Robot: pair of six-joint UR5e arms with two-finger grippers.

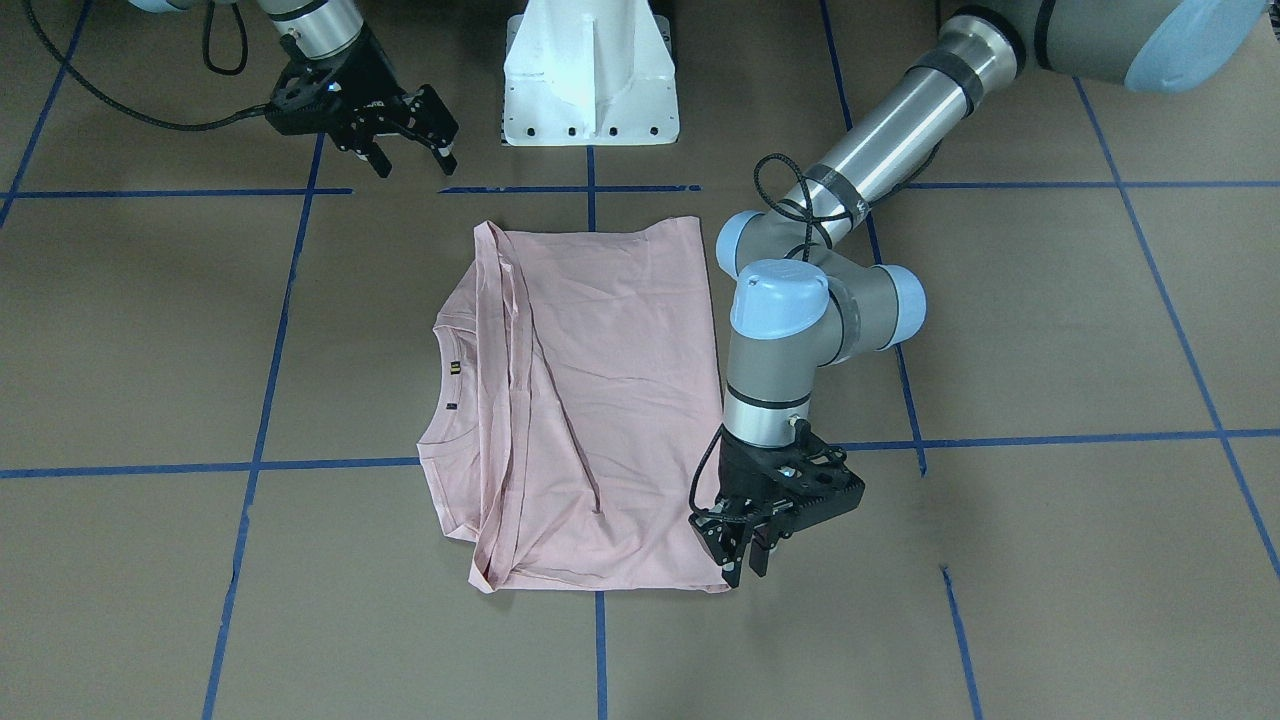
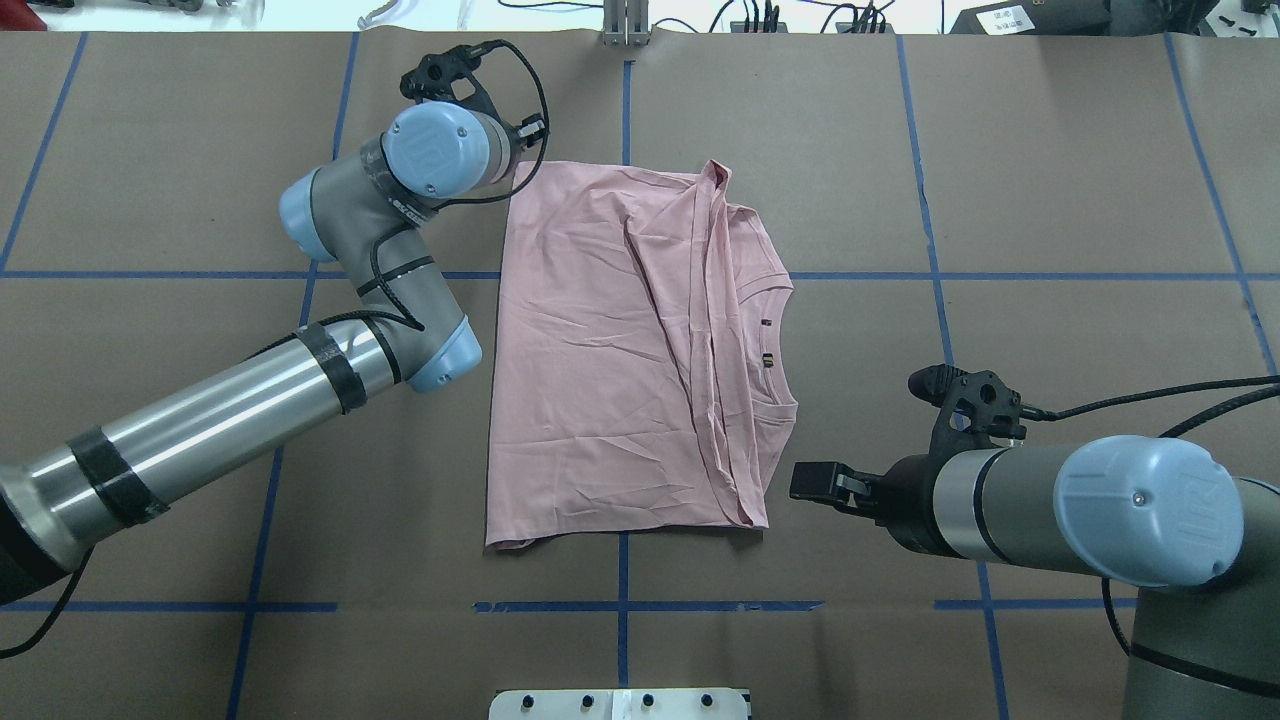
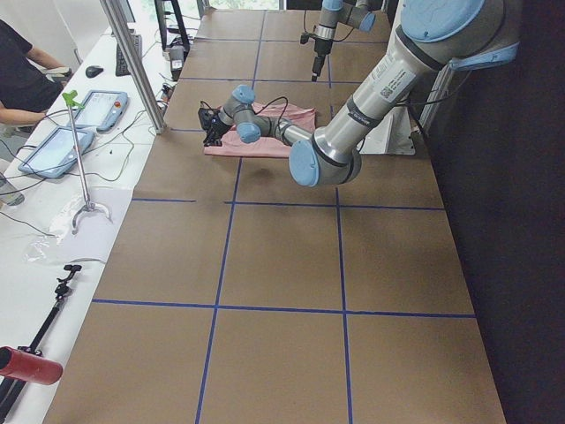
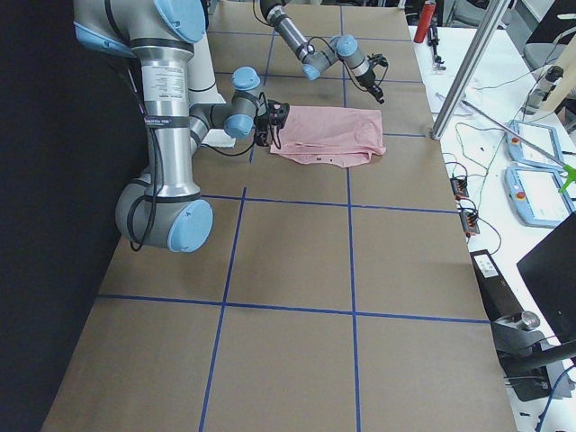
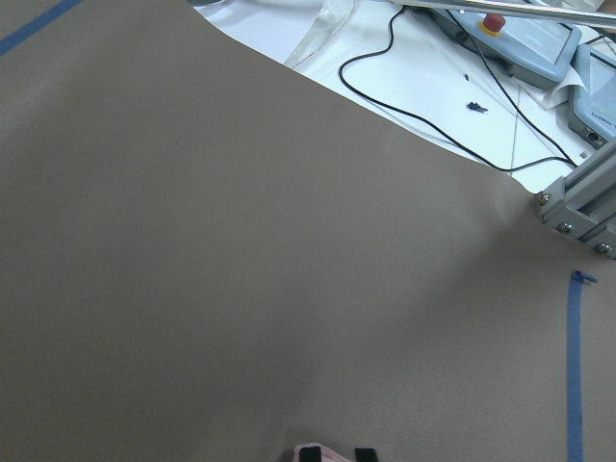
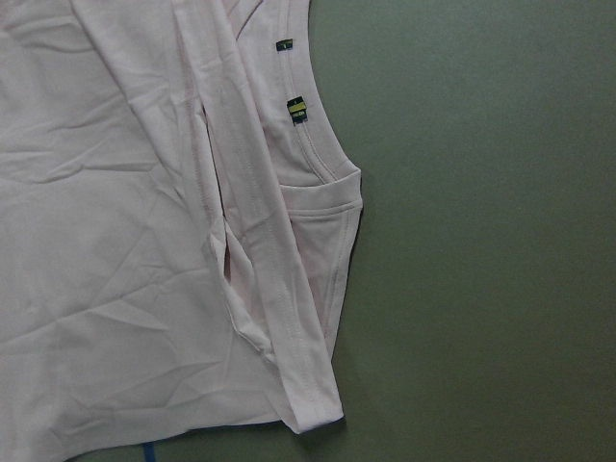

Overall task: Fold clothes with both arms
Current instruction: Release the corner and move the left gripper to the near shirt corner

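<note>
The pale pink T-shirt (image 1: 610, 400) lies flat on the brown table, both sleeves folded in, with the collar (image 2: 780, 350) toward my right side. No print shows. My left gripper (image 1: 748, 568) is at the shirt's far hem corner, its fingers close together. The left wrist view shows a bit of pink cloth (image 5: 308, 452) between the tips. My right gripper (image 1: 412, 160) is open and empty. It hovers off the shirt, beside its near collar-side corner (image 2: 750, 515). The right wrist view shows the collar, the small tags (image 6: 295, 109) and a folded sleeve.
The white pedestal base (image 1: 590, 80) stands at the table's near edge. Blue tape lines (image 2: 620, 605) cross the brown table cover. A metal post (image 5: 577, 207), cables and tablets (image 3: 88, 110) lie past the far edge, where an operator (image 3: 22, 79) sits.
</note>
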